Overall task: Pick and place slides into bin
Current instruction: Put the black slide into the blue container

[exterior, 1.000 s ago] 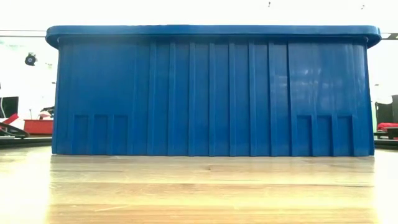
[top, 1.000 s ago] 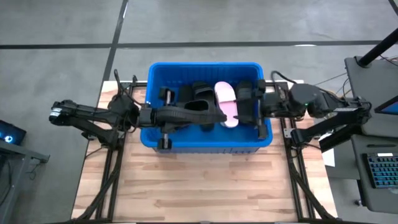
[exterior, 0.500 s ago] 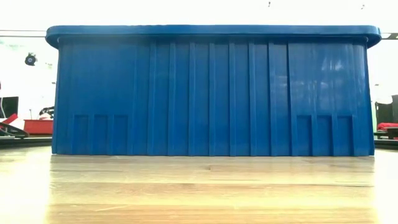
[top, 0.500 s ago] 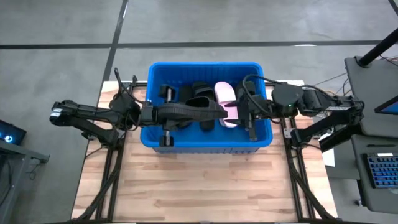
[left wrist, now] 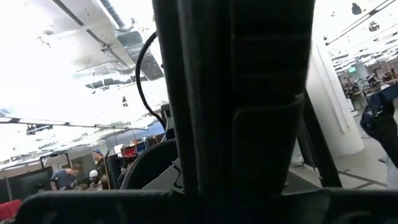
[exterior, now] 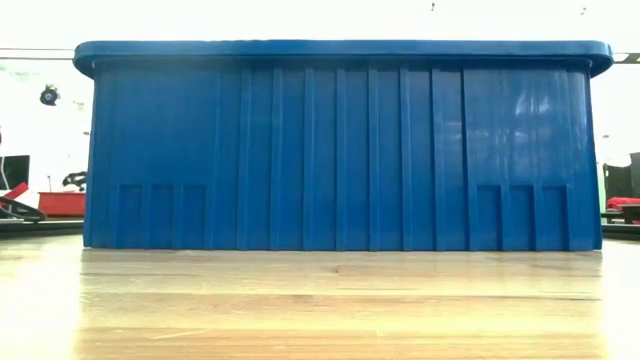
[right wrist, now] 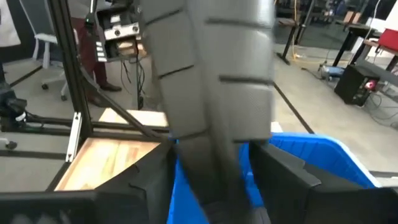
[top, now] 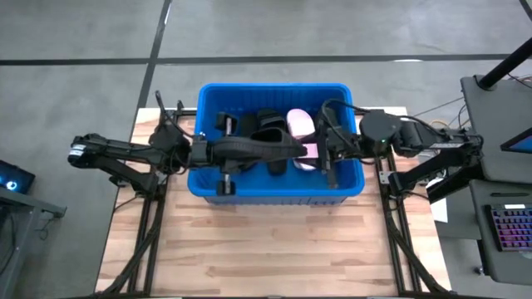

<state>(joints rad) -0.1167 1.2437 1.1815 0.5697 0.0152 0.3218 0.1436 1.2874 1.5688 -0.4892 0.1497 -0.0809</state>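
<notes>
The blue bin (top: 274,189) stands on the table's far half and fills the low view (exterior: 340,150). In it lie black slides (top: 264,129) and a pale pink slide (top: 301,124). My left gripper (top: 291,151) reaches over the bin from the left, shut on a black slide whose ribbed sole (left wrist: 249,93) fills the middle of its wrist view. My right gripper (top: 326,154) reaches over the bin's right part, closing on a black slide (right wrist: 217,87). My left gripper is shut on a black slide, and the sole (left wrist: 261,162) covers the middle of its wrist view, so the place of contact is hidden. The slide is held over the bin's inside. My right gripper is closing on a black slide between its two fingers (right wrist: 146,183), the grooved sole (right wrist: 211,143) facing the camera. The fingers come level from the table's right. The slide stands up from between the fingers, above the bin's inside.
The table's near half is bare wood (top: 266,249). Dark frame rails run along the left (top: 145,224) and right (top: 395,228) edges. A desk with a keyboard (top: 507,228) stands to the right of the table. People and office furniture show far off in the left wrist view.
My right gripper has gone toward the table's left edge, from the bin's right wall to farther over the bin's inside.
</notes>
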